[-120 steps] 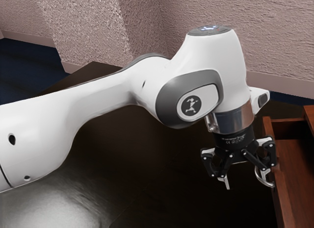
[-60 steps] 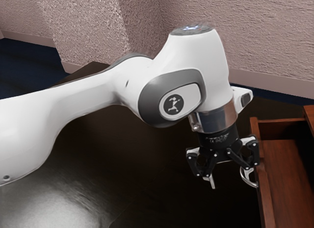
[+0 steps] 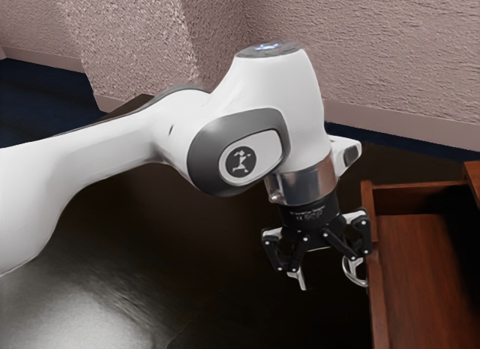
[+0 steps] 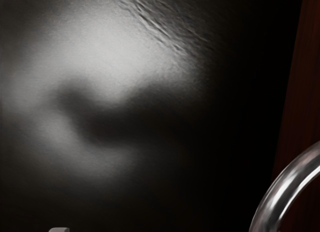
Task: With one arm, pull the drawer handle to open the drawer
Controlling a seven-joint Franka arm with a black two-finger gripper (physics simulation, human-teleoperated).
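Plainly the gripper (image 3: 332, 278) stood wide open, one finger against the steel handle (image 3: 351, 271) on the drawer (image 3: 420, 266) front at the exterior view's right (rigid and slick, I judged); hooking the loop's middle seemed surer than pinching.
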